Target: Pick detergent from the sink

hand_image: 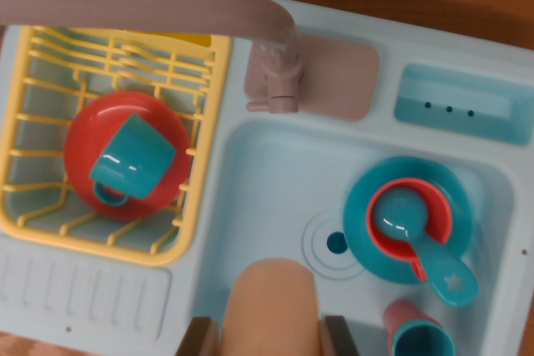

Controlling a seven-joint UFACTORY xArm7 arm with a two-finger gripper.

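At the bottom centre of the frame the gripper (pixel 271 333) pinched the peach detergent bottle (pixel 274 302) over the sink (pixel 267 172) (only the jaw tips showed), and its smooth, rounded body risked slipping onto the teal plate (pixel 359 231).

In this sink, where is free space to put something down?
Bare basin floor lies between the drain, the rack and the faucet. The ribbed ledge below the rack is free too. The basin's right is crowded: plate, cup. The rack holds a red plate.
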